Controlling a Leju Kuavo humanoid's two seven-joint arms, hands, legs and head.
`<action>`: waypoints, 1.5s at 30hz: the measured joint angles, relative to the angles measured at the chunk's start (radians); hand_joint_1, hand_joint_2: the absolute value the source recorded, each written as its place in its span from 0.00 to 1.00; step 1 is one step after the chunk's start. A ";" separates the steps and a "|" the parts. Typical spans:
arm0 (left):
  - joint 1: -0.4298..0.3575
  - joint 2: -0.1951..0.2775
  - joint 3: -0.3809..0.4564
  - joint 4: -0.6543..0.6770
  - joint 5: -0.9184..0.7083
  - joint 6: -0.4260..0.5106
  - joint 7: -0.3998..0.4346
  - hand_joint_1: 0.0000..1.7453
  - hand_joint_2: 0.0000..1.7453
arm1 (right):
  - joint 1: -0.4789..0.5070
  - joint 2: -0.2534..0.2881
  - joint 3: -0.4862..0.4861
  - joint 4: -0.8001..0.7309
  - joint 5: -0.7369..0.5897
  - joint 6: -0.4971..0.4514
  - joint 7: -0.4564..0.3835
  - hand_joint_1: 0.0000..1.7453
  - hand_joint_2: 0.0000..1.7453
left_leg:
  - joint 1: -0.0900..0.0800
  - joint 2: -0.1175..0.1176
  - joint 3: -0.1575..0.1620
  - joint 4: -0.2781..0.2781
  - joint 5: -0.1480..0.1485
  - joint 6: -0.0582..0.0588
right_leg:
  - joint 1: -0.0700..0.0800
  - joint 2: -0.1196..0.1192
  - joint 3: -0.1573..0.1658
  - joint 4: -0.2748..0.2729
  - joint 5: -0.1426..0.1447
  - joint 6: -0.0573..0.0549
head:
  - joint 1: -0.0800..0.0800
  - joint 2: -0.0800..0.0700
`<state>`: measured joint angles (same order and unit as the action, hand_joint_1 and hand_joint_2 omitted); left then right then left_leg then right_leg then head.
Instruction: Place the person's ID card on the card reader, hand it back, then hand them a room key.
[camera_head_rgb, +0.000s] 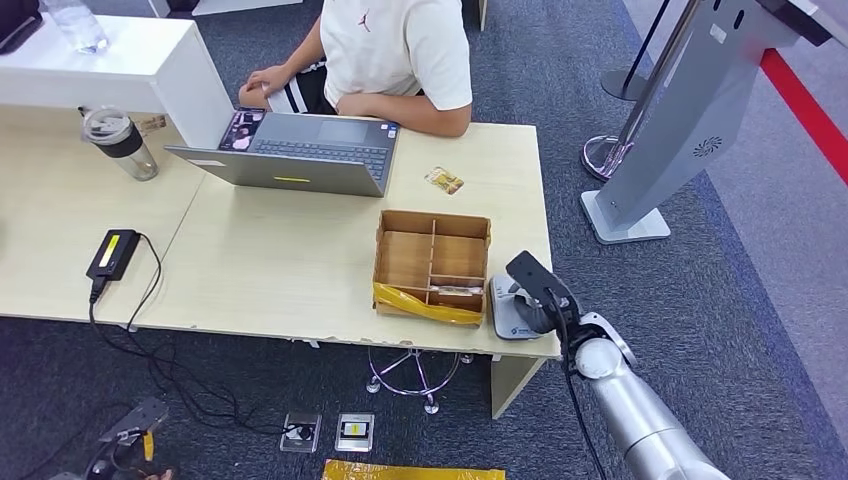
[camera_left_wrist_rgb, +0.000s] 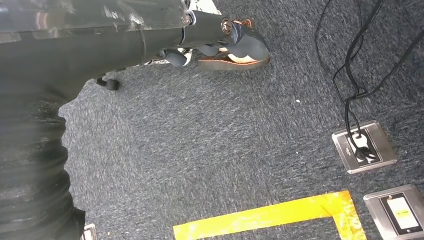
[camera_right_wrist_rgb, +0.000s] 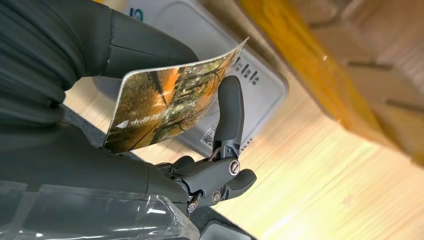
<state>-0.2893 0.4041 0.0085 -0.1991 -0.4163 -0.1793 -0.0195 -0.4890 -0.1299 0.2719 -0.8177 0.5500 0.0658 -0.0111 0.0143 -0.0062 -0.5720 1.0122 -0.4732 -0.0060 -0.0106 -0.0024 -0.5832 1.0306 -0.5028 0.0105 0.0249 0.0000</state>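
While the right hand (camera_right_wrist_rgb: 200, 150) hovers over the grey card reader (camera_head_rgb: 512, 318) at the near right corner of the desk (camera_head_rgb: 280, 260), it has a picture-printed card (camera_right_wrist_rgb: 170, 100) pinched between its thick thumb and a dark finger, the card tilted on edge above the reader's top and, as far as the right wrist view shows, not lying flat on it. Whether this is the person's ID card or something else cannot be read from the print, but its place over the reader suggests the first step is in hand: either setting the card down to be read or lifting it off again; which of the two I cannot tell. A second small card (camera_head_rgb: 444, 180) lies on the desk well apart, beyond the divided cardboard box (camera_head_rgb: 432, 262) and near the seated person (camera_head_rgb: 395, 60) behind the laptop (camera_head_rgb: 300, 150). The left hand (camera_left_wrist_rgb: 225, 42) hangs low over the carpet with its fingers curled in and nothing in them. If the card is going down, the next move calls for levelling it and lowering it squarely onto the reader's face before letting go; if it has been read, the arm must carry it past the box toward the person, keeping the pinch firm, since the card is thin and held only near one edge.
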 joint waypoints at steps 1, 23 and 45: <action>-0.001 0.000 0.002 0.000 -0.001 0.000 0.001 0.00 1.00 | -0.002 0.002 0.006 -0.001 0.000 0.008 0.001 1.00 1.00 | 0.000 0.000 0.000 0.000 0.000 0.000 | 0.000 0.000 0.000 0.000 0.000 0.000 | 0.000 0.000; 0.009 0.001 0.035 0.000 -0.003 0.004 0.002 0.00 1.00 | -0.025 0.007 0.047 -0.036 0.027 -0.032 0.056 1.00 1.00 | 0.000 0.000 0.000 0.000 0.000 0.000 | 0.000 0.000 0.000 0.000 0.000 0.000 | 0.000 0.000; -0.009 -0.021 0.053 -0.001 -0.086 -0.003 -0.012 0.00 1.00 | -0.132 0.001 -0.108 -0.282 0.062 -0.359 -0.124 1.00 1.00 | 0.000 0.000 0.000 0.000 0.000 0.000 | 0.000 0.000 0.000 0.000 0.001 0.000 | 0.000 0.000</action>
<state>-0.2985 0.3828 0.0618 -0.1997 -0.5022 -0.1820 -0.0313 -0.6207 -0.1287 0.1637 -1.1002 0.6116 -0.2933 -0.1351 0.0142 -0.0062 -0.5717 1.0123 -0.4731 -0.0060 -0.0107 -0.0023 -0.5831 1.0306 -0.5022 0.0106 0.0249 0.0000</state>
